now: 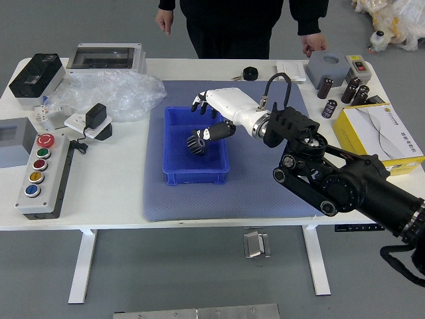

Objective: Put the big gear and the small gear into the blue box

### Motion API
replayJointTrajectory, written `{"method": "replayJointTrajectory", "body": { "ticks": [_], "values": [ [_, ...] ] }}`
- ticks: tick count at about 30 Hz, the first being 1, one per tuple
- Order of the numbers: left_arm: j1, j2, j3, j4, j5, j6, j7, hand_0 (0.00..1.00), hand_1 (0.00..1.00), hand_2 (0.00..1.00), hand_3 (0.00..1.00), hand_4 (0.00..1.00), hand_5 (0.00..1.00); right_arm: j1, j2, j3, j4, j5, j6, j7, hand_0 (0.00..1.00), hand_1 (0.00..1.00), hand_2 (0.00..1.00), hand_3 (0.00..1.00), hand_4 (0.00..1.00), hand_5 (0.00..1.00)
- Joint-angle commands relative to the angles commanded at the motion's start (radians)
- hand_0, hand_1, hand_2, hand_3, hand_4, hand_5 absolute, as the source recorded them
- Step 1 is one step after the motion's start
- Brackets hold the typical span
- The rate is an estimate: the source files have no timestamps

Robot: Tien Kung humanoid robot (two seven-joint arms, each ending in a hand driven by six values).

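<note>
Head view shows the right hand (198, 120), white-shelled with black joints, reaching over the box (194, 177) from the right, released: its dark fingers (197, 103) and thumb are spread apart, gripping nothing. Just below the thumb tip, within the walls of the box, is the big gear (196, 145), dark, round and ridged with teeth; whether it touches the floor of the box or the thumb, I cannot tell. The small gear cannot be made out separately. Glossy blue plastic forms the box, rectangular and open-topped, set on a blue-grey textured mat (265, 199). A strip of mat shows in front of the box, a narrower one along its left wall, and a broader stretch to the right, partly under the arm. At the left of the white table (113, 206), a grey button panel (50, 183) carries red, green, dark red, yellow and blue round buttons, near crinkled clear plastic (126, 96). At right sits a yellow carton (352, 141) with a white top; any print there is too small to read. Beyond the far edge stands a person (232, 26) in black, both hands lowered and apart from the box.
</note>
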Motion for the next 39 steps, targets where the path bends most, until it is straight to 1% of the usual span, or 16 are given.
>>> {"method": "replayJointTrajectory", "body": {
  "ticks": [1,5,7,11,18,19,24,25,30,31,34,36,37,39],
  "values": [
    [0.000,0.000,0.000,0.000,0.000,0.000,0.000,0.901,0.890,0.859,0.869,0.789,0.332,0.000,0.000,0.001,0.000,0.001,0.001,0.001,0.537,0.519,0.681,0.793,0.889,0.492],
    [0.000,0.001,0.000,0.000,-0.001,0.000,-0.001,0.901,0.890,0.859,0.869,0.789,0.332,-0.003,-0.009,0.007,0.006,0.000,0.005,0.000,0.537,0.519,0.681,0.793,0.889,0.492],
    [0.000,0.001,0.000,0.000,-0.001,0.000,-0.001,0.901,0.890,0.859,0.868,0.789,0.332,-0.003,-0.020,0.015,0.011,-0.002,0.007,-0.002,0.536,0.519,0.676,0.781,0.894,0.498],
    [0.002,0.001,0.000,0.000,-0.004,0.001,0.000,0.901,0.890,0.859,0.868,0.789,0.332,-0.009,-0.055,0.039,0.022,-0.007,0.011,-0.006,0.536,0.519,0.676,0.781,0.894,0.498],
    [0.003,-0.001,-0.004,0.000,-0.007,0.002,-0.002,0.902,0.890,0.859,0.868,0.789,0.331,-0.051,-0.136,0.085,0.038,-0.004,0.014,-0.009,0.534,0.515,0.669,0.773,0.885,0.498],
    [0.003,-0.001,-0.005,0.000,-0.008,0.002,-0.002,0.902,0.890,0.859,0.868,0.789,0.331,-0.062,-0.152,0.094,0.042,-0.002,0.014,-0.009,0.540,0.527,0.667,0.751,0.845,0.475],
    [0.004,-0.002,-0.008,0.000,-0.010,0.002,-0.002,0.902,0.890,0.859,0.868,0.789,0.331,-0.112,-0.218,0.142,0.066,0.000,0.016,-0.011,0.540,0.527,0.667,0.751,0.845,0.475],
    [0.004,-0.002,-0.008,0.000,-0.011,0.003,-0.003,0.902,0.890,0.859,0.868,0.789,0.332,-0.123,-0.233,0.155,0.073,-0.001,0.017,-0.013,0.603,0.584,0.691,0.736,0.754,0.444],
    [0.004,-0.001,-0.009,0.000,-0.016,0.003,-0.005,0.902,0.890,0.859,0.868,0.789,0.332,-0.176,-0.295,0.236,0.108,-0.008,0.023,-0.021,0.603,0.584,0.691,0.736,0.754,0.444],
    [0.004,-0.001,-0.009,0.000,-0.016,0.004,-0.005,0.902,0.890,0.859,0.868,0.789,0.330,-0.190,-0.309,0.256,0.115,-0.008,0.023,-0.023,0.659,0.642,0.744,0.742,0.676,0.456],
    [0.006,0.000,-0.010,0.000,-0.019,0.004,-0.005,0.902,0.890,0.859,0.868,0.789,0.330,-0.227,-0.341,0.309,0.134,0.002,0.021,-0.026,0.659,0.642,0.744,0.742,0.676,0.456],
    [0.006,0.000,-0.010,0.000,-0.021,0.004,-0.006,0.902,0.890,0.859,0.868,0.789,0.330,-0.259,-0.361,0.350,0.148,0.023,0.011,-0.026,0.659,0.642,0.744,0.742,0.676,0.456],
    [0.006,0.000,-0.010,0.000,-0.023,0.004,-0.006,0.901,0.890,0.859,0.868,0.788,0.330,-0.273,-0.369,0.371,0.154,0.034,0.005,-0.025,0.688,0.679,0.777,0.797,0.656,0.494],
    [0.006,0.000,-0.012,0.000,-0.023,0.005,-0.006,0.901,0.890,0.859,0.868,0.788,0.330,-0.306,-0.380,0.414,0.164,0.071,-0.018,-0.018,0.688,0.679,0.777,0.797,0.656,0.494]
  ]
}}
